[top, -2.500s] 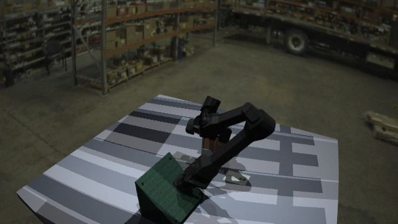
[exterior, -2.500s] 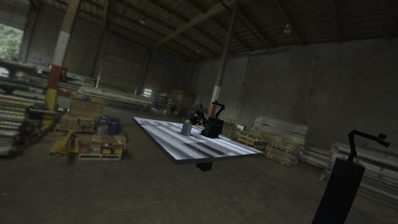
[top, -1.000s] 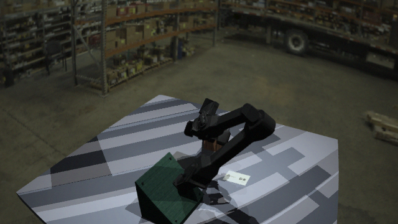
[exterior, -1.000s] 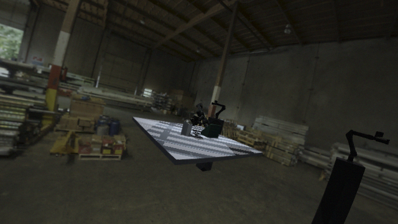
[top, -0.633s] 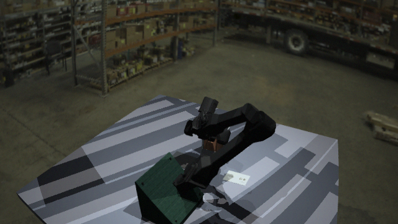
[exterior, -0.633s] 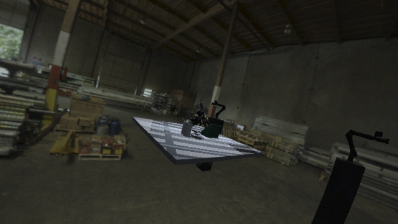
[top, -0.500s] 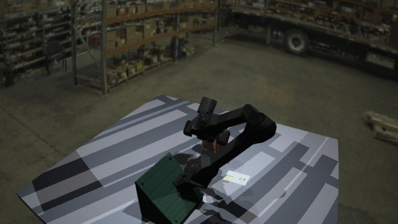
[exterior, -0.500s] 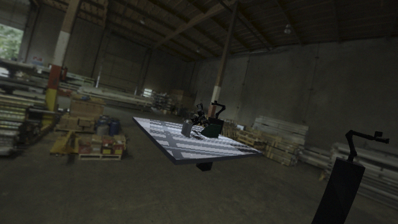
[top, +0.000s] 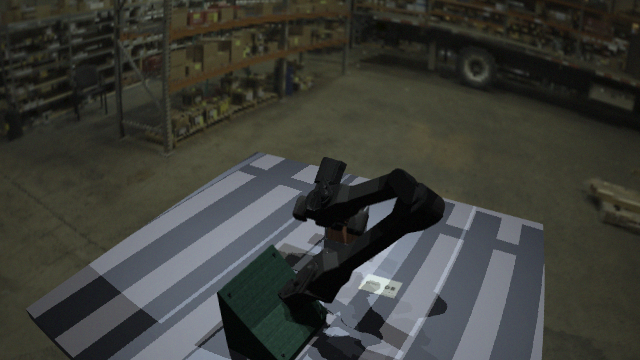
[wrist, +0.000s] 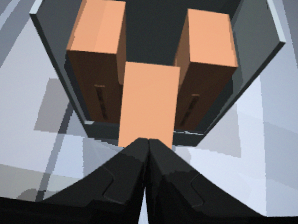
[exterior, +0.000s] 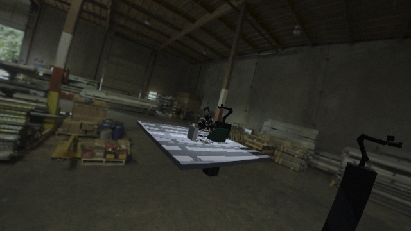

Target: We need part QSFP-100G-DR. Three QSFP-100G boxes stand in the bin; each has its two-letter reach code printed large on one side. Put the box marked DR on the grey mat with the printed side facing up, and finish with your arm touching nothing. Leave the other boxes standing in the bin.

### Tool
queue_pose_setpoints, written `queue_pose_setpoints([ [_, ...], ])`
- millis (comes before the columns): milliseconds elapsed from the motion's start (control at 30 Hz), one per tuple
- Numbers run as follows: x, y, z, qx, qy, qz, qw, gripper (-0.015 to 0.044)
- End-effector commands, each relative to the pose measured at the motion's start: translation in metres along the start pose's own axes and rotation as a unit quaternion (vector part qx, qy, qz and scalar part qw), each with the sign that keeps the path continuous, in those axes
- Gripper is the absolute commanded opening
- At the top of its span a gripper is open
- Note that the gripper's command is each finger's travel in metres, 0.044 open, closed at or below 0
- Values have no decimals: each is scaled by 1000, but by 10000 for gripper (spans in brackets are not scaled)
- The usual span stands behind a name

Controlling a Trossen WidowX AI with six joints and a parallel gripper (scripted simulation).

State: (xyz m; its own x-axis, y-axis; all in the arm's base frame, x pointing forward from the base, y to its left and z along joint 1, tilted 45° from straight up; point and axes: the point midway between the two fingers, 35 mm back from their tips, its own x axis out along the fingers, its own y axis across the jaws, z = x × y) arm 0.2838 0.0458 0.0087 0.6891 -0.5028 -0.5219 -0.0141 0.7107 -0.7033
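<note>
Three orange-brown boxes stand in the grey bin (wrist: 257, 50) (exterior: 192, 133): a left box (wrist: 97, 27), a right box (wrist: 211, 40) and a middle box (wrist: 150, 100). The middle one is nearer the wrist camera, and its plain face looks longer than the others' tops; whether it leans is unclear. The outer boxes show small dark marks on their shaded near sides, with no readable reach code. My gripper (wrist: 147, 148) is shut with nothing between its fingers. Its tips overlap the middle box's near edge in the wrist view; contact cannot be told. I cannot make out the grey mat.
A pale card (top: 380, 286) with dark print reading DR lies on the striped table (top: 520, 290). A green wedge-shaped stand (top: 262, 290) (exterior: 219, 135) is under the arm's base. In the exterior view, another arm (exterior: 364, 147) stands on a black pedestal at the right, away from the table.
</note>
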Motion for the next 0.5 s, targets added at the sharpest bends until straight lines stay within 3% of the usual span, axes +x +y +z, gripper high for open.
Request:
queue_pose_setpoints([
  [0,0,0,0,-1,-1,0,1000,0],
  [67,0,0,0,-1,-1,0,1000,0],
  [367,1,3,6,-146,23,8,989,236],
  [467,0,4,9,-204,31,12,978,242],
])
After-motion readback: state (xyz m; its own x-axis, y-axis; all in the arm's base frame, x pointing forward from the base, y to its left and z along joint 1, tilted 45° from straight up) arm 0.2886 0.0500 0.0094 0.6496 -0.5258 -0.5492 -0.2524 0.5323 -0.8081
